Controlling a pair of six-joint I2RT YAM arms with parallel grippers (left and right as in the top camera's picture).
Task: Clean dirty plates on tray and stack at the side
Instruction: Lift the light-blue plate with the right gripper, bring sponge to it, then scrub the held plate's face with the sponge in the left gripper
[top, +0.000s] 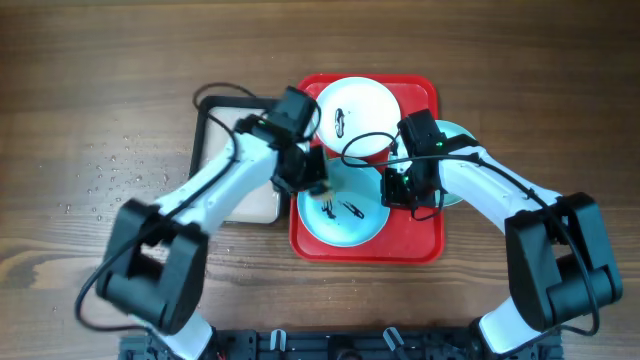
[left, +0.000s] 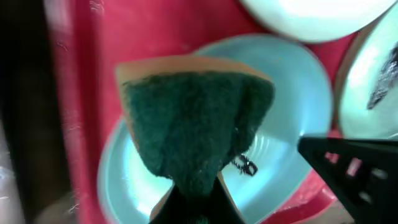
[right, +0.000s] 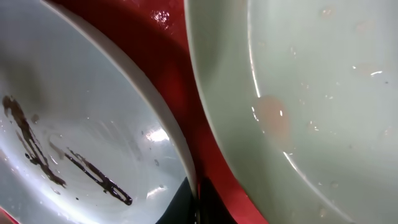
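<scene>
Left wrist view, left tool (left: 194, 204) pinching sponge (left: 196, 118) over smeared blue plate (left: 292, 106)

The pale plate (top: 458, 132) is cut off at the picture's right edge. The left gripper (left: 194, 202) is largely hidden behind a blurred green sponge (left: 196, 124). The right gripper (right: 196, 208) is cut off at the picture's right edge.
</scene>
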